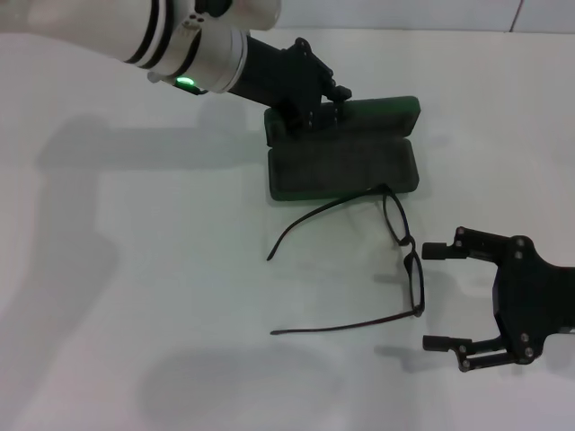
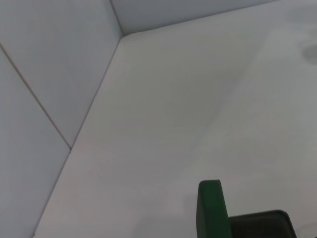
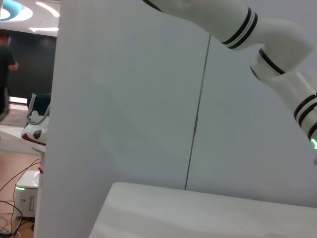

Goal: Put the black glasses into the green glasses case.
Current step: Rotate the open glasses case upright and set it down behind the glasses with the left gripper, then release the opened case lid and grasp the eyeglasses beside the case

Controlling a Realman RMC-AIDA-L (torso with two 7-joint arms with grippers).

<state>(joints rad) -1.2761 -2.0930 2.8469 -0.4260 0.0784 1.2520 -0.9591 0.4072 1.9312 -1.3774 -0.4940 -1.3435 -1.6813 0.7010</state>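
Two grippers, case lying open
Left gripper (image 1: 314, 108) pinching case (image 1: 346, 166) lid; right gripper (image 1: 437, 296) spread wide beside glasses (image 1: 395, 229).

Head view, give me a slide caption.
Left gripper at open green glasses case; black glasses unfolded beside open right gripper.

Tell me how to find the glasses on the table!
Look at the white table and find the open green glasses case toward the back, where the left tool is at its lid. Just in front of it, left of the open right tool, lie the black glasses. They are thin and wiry, arms spread, nothing else looks like that.
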